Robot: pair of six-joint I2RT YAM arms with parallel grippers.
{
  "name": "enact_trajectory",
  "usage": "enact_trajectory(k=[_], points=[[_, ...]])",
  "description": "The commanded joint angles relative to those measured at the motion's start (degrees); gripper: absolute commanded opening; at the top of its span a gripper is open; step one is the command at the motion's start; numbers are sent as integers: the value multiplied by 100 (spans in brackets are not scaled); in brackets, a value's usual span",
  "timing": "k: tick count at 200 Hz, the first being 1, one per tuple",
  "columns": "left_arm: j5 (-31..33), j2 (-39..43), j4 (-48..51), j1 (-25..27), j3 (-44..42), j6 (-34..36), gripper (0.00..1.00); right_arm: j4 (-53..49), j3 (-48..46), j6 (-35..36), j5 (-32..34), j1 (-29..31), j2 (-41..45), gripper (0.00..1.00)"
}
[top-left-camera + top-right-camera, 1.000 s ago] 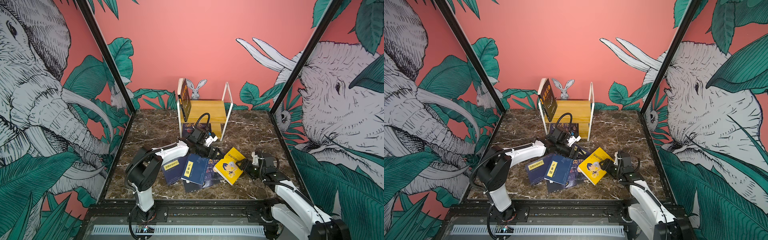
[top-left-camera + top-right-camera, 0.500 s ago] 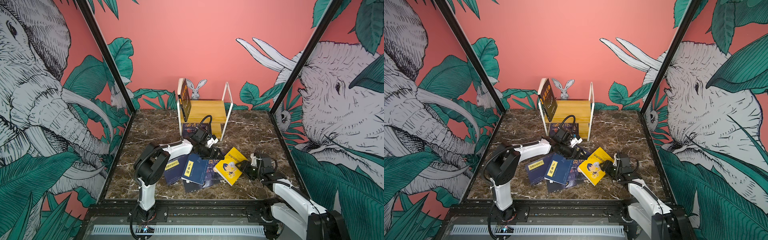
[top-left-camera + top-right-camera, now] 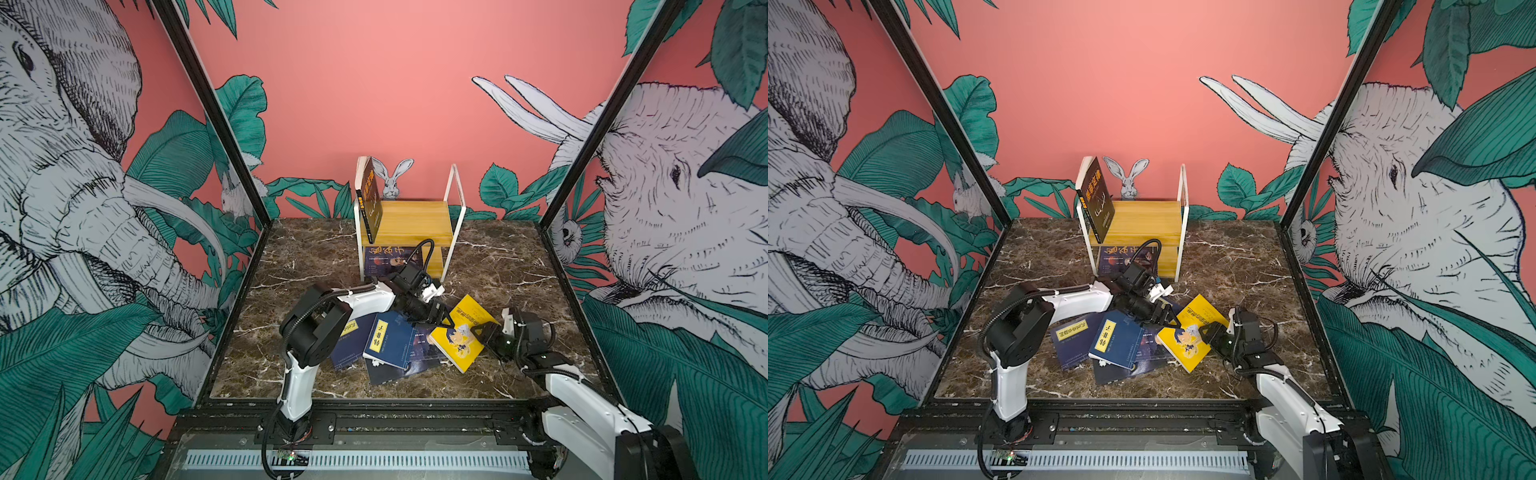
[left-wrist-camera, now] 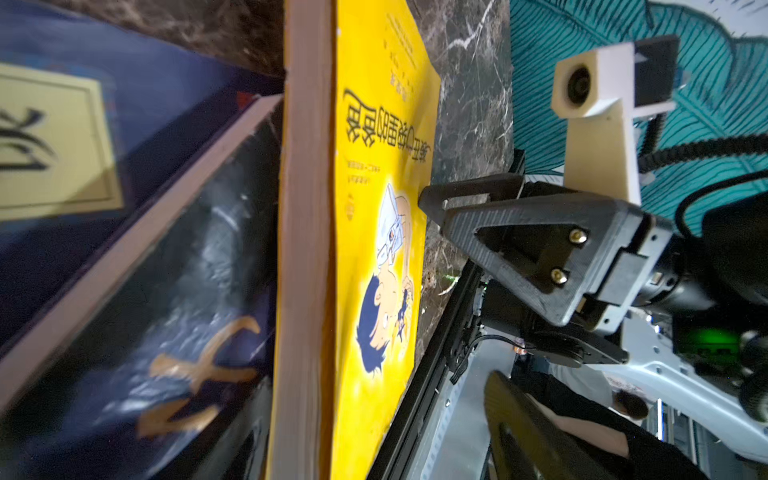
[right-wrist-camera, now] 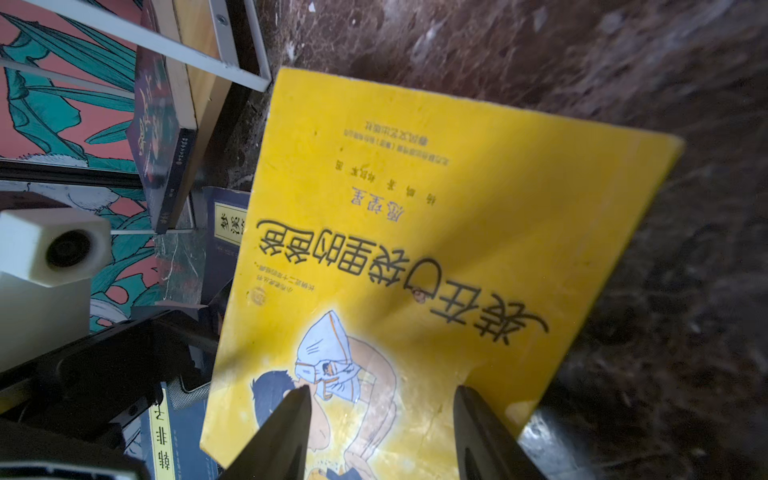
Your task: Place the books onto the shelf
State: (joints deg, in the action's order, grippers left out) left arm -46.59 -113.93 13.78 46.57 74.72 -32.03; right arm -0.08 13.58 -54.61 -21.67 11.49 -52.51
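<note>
Hidden: the left arm (image 3: 365,299) covers the back of the navy books (image 3: 390,345), and the lowest one shows only in part. In the left wrist view the fingers (image 4: 515,428) of the right end effector are sharp. The left one's own are dark blurs at the frame edge.

The yellow book (image 3: 459,334) rests partly on that pile on the table (image 3: 299,266), well in front of the shelf (image 3: 415,216).

Left end effector: jaws wide, straddling the book's page edge, visible gap to the cover, no grip seen.

Right end effector (image 3: 477,332): jaws apart at the opposite edge, nothing clamped.

The right wrist view shows the cover between both fingers (image 5: 286,428). Only the top views take in the top board, where a dark book (image 3: 370,199) leans on the left frame. A book with big characters (image 3: 388,257) sits on the lower tier.
</note>
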Motion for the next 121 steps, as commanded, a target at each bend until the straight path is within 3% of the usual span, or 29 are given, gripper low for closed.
enact_trajectory(k=[1,22,62,111,121], points=[[-275,-92,68,157,83,-222,75,-278,-307,-198,122,38,-27,58],[-605,-105,-351,169,16,-644,59,-357,-262,-108,128,36,-26,58],[-709,68,-273,169,297,-699,28,-425,-303,-115,82,38,98,58],[-676,167,-251,169,287,-705,0,-549,-185,-73,-65,38,246,59],[-692,192,-268,169,270,-720,0,-739,-64,79,-59,42,390,60]])
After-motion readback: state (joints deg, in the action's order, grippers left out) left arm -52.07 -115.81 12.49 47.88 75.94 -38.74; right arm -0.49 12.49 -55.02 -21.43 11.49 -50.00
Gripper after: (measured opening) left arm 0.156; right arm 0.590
